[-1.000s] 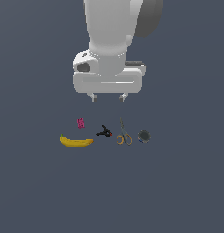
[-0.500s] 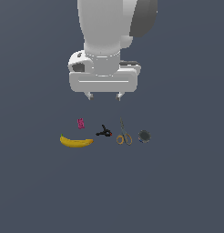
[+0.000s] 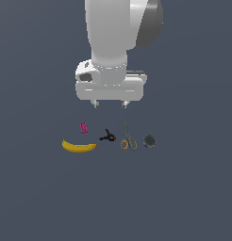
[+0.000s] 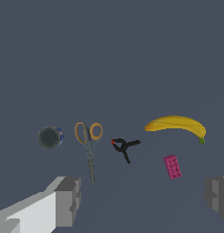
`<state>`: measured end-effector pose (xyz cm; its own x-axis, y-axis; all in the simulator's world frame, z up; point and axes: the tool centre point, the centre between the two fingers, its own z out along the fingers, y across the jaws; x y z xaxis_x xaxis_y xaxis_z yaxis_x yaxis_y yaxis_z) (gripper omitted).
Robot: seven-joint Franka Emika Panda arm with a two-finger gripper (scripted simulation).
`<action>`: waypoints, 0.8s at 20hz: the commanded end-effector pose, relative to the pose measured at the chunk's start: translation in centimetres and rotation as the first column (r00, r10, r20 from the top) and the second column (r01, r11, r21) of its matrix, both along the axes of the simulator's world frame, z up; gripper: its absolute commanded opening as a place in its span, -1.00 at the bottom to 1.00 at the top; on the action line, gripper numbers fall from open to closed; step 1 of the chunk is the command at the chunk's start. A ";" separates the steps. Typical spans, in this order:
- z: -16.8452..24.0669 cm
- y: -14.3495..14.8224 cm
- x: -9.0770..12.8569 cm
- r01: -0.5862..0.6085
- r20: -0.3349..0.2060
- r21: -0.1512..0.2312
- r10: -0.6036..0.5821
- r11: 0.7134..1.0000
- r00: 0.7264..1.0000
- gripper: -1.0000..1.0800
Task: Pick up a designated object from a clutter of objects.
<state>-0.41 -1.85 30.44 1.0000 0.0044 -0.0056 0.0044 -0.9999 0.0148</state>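
tool (image 3: pixel 109 104) hangs above row of items, fingers spread wide, holding nothing. scissors (image 3: pixel 128 139) lie flat on grey worktop (image 3: pixel 184 188), orange loop handles toward camera in exterior view, blades pointing toward arm. black-and-red tool item (image 3: pixel 107 137) just beside on exterior view's left, dark disc (image 3: pixel 149 140) on right. banana (image 3: pixel 78 147) and pink block (image 3: pixel 83 127) further left.

arm (image 3: pixel 120 33) cropped above — jaws cropped, wrist view

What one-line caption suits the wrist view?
Open gripper hovers above orange-handled grey-bladed scissors, flanked by dark round disc and black red-tipped tool.
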 end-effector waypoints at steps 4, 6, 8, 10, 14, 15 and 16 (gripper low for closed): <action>-3.1 1.1 0.1 0.014 0.000 -0.001 -0.014 1.000 1.000 0.92; -4.6 1.7 0.1 0.021 0.001 -0.002 -0.021 1.000 1.000 0.92; -6.3 2.3 0.0 0.028 0.002 -0.002 -0.028 1.000 1.000 0.92; -8.2 3.0 -0.2 0.037 0.002 -0.002 -0.037 0.999 0.999 0.92; -12.2 4.5 -1.0 0.055 0.004 -0.001 -0.055 0.998 0.998 0.92; -13.1 4.9 -1.2 0.060 0.004 0.000 -0.060 0.998 0.998 0.92; -14.1 5.3 -1.5 0.064 0.005 0.000 -0.064 0.998 0.998 0.92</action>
